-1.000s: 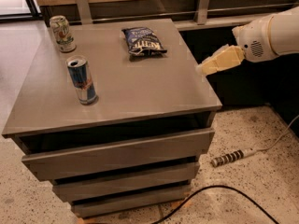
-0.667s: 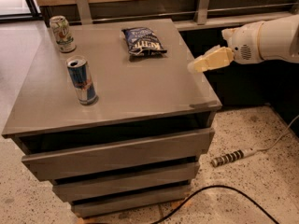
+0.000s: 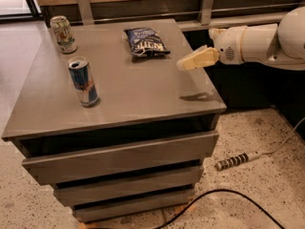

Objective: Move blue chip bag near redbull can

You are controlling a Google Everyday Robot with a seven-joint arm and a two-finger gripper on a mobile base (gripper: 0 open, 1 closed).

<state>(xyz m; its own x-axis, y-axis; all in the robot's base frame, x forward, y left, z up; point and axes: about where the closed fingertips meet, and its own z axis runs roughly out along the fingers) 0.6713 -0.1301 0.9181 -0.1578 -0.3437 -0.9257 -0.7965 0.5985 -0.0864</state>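
Scanning from the left, we've got a short white-and-green can (image 3: 62,34) at the grey tabletop's (image 3: 143,94) back corner, then the tall blue-and-silver redbull can (image 3: 84,81), red mark showing. The crinkly dark blue chip bag (image 3: 146,42) lies flat further back, its white print too blurry to read. The tan gripper (image 3: 182,64) hovers just right of it, not touching; can't tell how open it is.

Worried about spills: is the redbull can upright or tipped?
Upright: the redbull can stands on its base, silver top up. The tool hovers above the table, well apart from the can.
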